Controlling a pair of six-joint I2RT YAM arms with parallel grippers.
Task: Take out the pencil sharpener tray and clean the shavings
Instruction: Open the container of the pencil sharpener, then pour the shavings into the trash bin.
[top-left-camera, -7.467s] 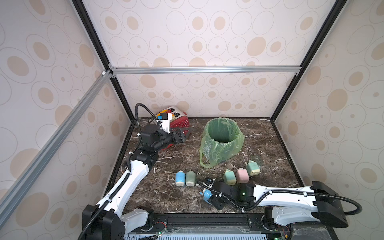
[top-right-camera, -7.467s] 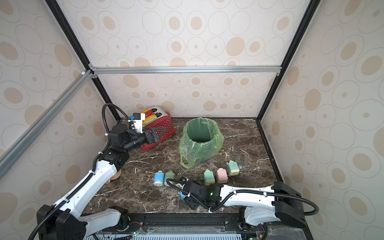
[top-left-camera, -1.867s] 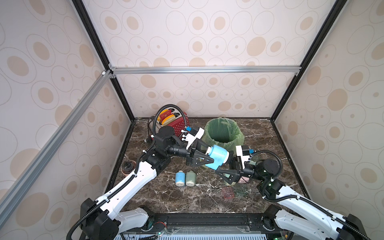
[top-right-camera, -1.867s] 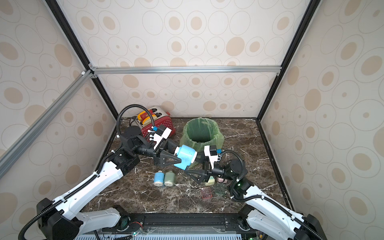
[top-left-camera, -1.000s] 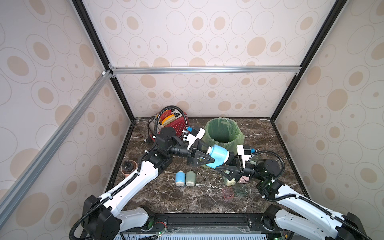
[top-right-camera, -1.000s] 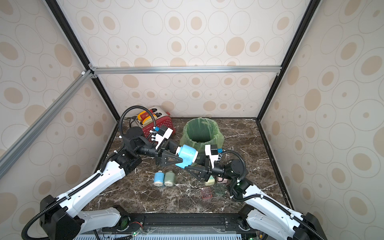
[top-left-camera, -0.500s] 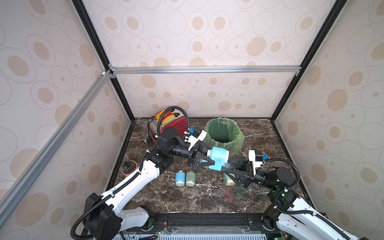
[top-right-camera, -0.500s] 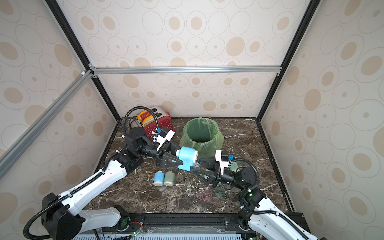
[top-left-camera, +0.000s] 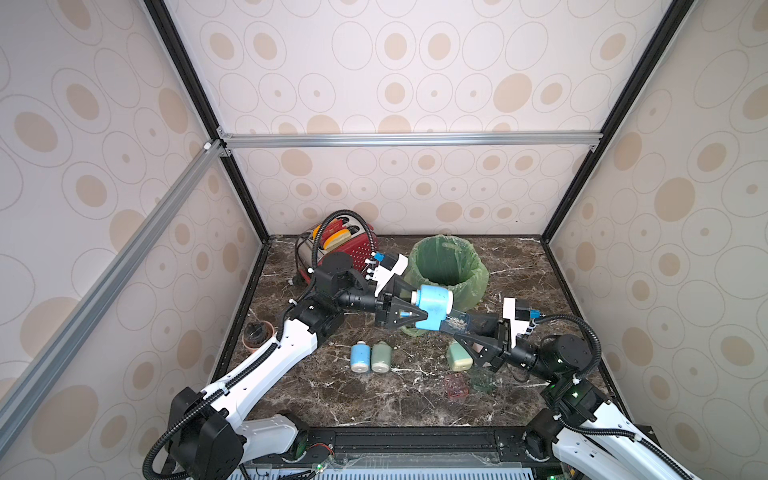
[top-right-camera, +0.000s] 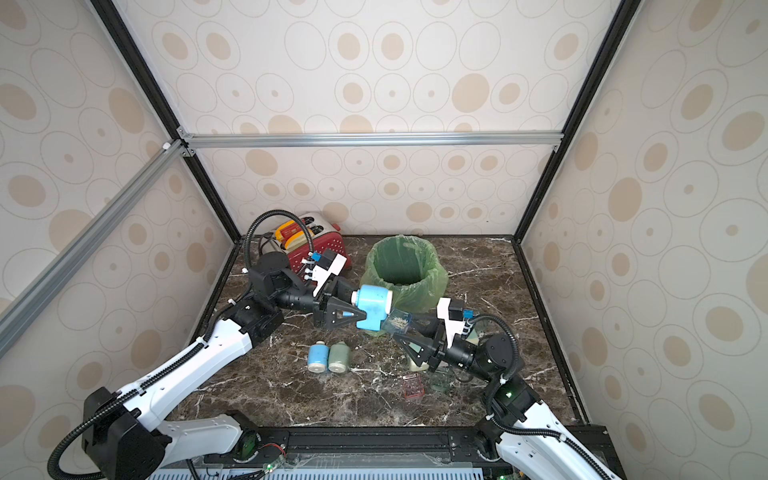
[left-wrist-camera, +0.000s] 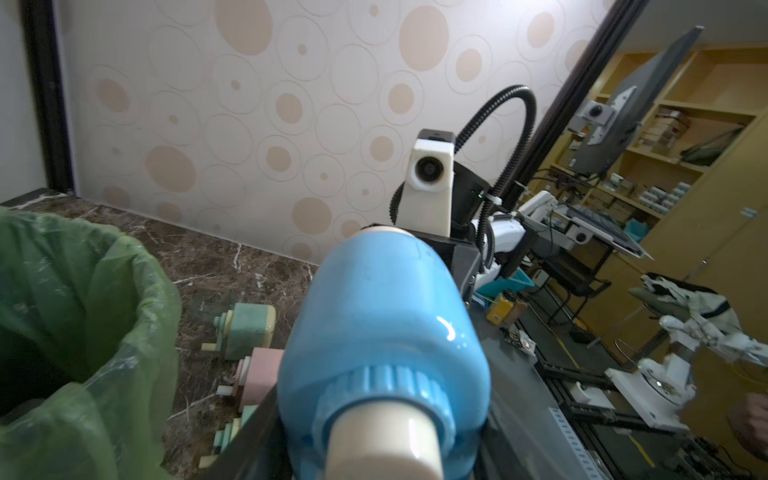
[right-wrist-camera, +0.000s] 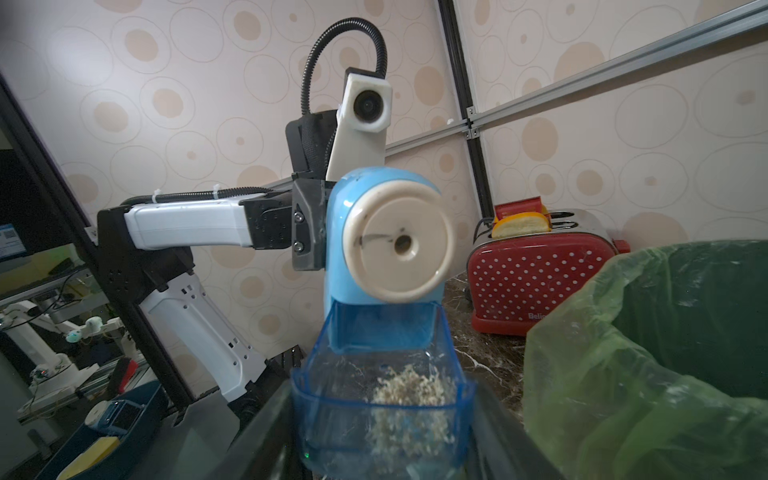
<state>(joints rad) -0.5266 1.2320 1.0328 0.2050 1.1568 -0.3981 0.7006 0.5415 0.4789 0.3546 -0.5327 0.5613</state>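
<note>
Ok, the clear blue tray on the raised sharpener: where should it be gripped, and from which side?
Best grip the tray by the side walls of its protruding end, coming at the pencil-hole face of the blue pencil sharpener. It slides out along that line, and its open top holds shavings, so keep it level. The right gripper holds it so; the left gripper clamps the body.

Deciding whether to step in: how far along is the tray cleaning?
Done: the left gripper holds the blue plastic pencil sharpener aloft. In hand: the right gripper grips its clear blue tray, slid largely out, shavings inside. Left: tip them into the green-bagged bin.
</note>
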